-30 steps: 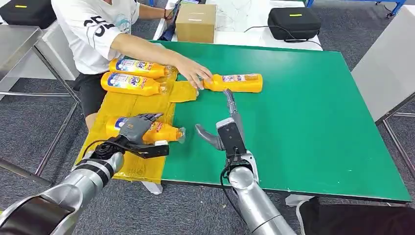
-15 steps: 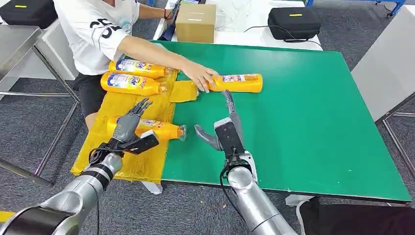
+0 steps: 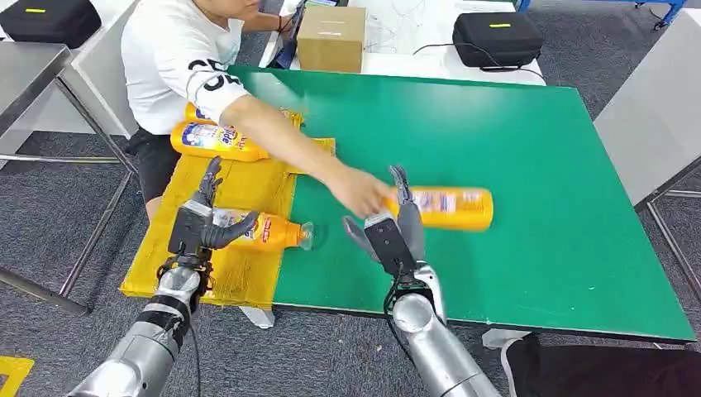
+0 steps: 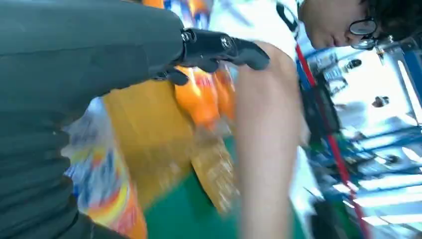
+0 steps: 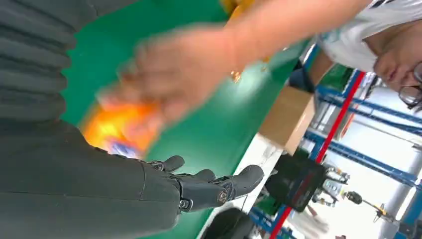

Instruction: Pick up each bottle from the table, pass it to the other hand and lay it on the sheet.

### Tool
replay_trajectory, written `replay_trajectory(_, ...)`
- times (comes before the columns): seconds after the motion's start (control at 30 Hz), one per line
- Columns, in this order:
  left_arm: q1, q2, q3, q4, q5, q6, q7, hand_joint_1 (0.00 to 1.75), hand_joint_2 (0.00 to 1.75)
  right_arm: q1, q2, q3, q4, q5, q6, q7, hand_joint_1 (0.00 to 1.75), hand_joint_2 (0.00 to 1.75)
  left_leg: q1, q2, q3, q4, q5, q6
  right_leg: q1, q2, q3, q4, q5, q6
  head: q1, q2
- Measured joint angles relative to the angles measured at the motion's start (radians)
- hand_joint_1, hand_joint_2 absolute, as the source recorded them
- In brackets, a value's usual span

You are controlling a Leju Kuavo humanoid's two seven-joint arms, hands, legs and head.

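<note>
A person in a white printed T-shirt (image 3: 178, 62) sits at the far left corner of the green table (image 3: 529, 157) and stretches an arm across it; the person's hand (image 3: 361, 192) is on the neck end of an orange plastic bottle with a printed label (image 3: 450, 207), which the person is moving on its side over the bare green top toward the robot. That arm crosses between the robot's 2 hands and passes over the far part of the yellow crinkled sheet (image 3: 240, 178) spread at the table's left edge. Beyond the table stand a brown cardboard box (image 3: 331, 37) and a black zipped case (image 3: 496, 37).

The right hand (image 3: 395, 227) sits just beside that bottle, fingers stretched apart and holding nothing, with the fingertips (image 3: 401, 178) reaching up alongside the person's hand. The left hand (image 3: 201, 219) is above the sheet, fingers spread and raised, its thumb touching or just over a second orange bottle (image 3: 269, 231) lying on its side on the sheet, clear cap toward the green top; it holds nothing. A third orange bottle (image 3: 216, 141) lies on the sheet's far part, beside the person. The wrist views are blurred.
</note>
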Motion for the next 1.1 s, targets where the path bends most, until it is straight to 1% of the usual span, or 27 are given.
replay_trajectory(0.1, 0.038, -0.032, 0.021, -0.051, 0.046, -0.113, 0.022, 0.00, 1.75, 0.034, -0.017, -0.006, -0.034, 0.067, -0.016, 0.029, 0.00, 1.75, 0.000, 0.000, 0.000, 0.000, 0.000, 0.000, 0.000, 0.000, 0.000, 0.000, 0.000, 0.000, 0.000, 0.000)
replay_trajectory(0.23, 0.064, -0.070, 0.037, -0.091, 0.106, -0.192, 0.059, 0.00, 1.75, 0.069, -0.035, -0.023, -0.066, 0.144, -0.026, 0.067, 0.00, 1.75, 0.000, 0.000, 0.000, 0.000, 0.000, 0.000, 0.000, 0.000, 0.000, 0.000, 0.000, 0.000, 0.000, 0.000)
replay_trajectory(0.47, 0.084, -0.099, 0.048, -0.123, 0.119, -0.202, 0.068, 0.00, 1.75, 0.096, -0.056, -0.031, -0.095, 0.167, -0.030, 0.080, 0.00, 1.75, 0.000, 0.000, 0.000, 0.000, 0.000, 0.000, 0.000, 0.000, 0.000, 0.000, 0.000, 0.000, 0.000, 0.000)
replay_trajectory(0.63, 0.094, -0.109, 0.053, -0.139, 0.141, -0.217, 0.084, 0.00, 1.75, 0.110, -0.078, -0.047, -0.095, 0.286, -0.031, 0.180, 0.00, 1.75, 0.000, 0.000, 0.000, 0.000, 0.000, 0.000, 0.000, 0.000, 0.000, 0.000, 0.000, 0.000, 0.000, 0.000)
replay_trajectory(0.77, 0.104, -0.109, 0.053, -0.149, 0.152, -0.236, 0.097, 0.00, 1.75, 0.129, -0.114, -0.075, -0.080, 0.367, 0.003, 0.256, 0.00, 1.75, -0.001, 0.000, -0.001, 0.000, -0.001, 0.000, 0.000, 0.000, 0.000, 0.000, 0.000, 0.000, 0.000, 0.000)
replay_trajectory(1.1, 0.107, -0.110, 0.067, -0.154, 0.169, -0.265, 0.105, 0.00, 1.75, 0.154, -0.185, -0.127, -0.036, 0.521, 0.091, 0.348, 0.00, 1.75, 0.000, -0.001, -0.001, 0.000, -0.001, 0.000, 0.000, 0.000, 0.000, 0.000, 0.000, 0.000, 0.000, 0.000)
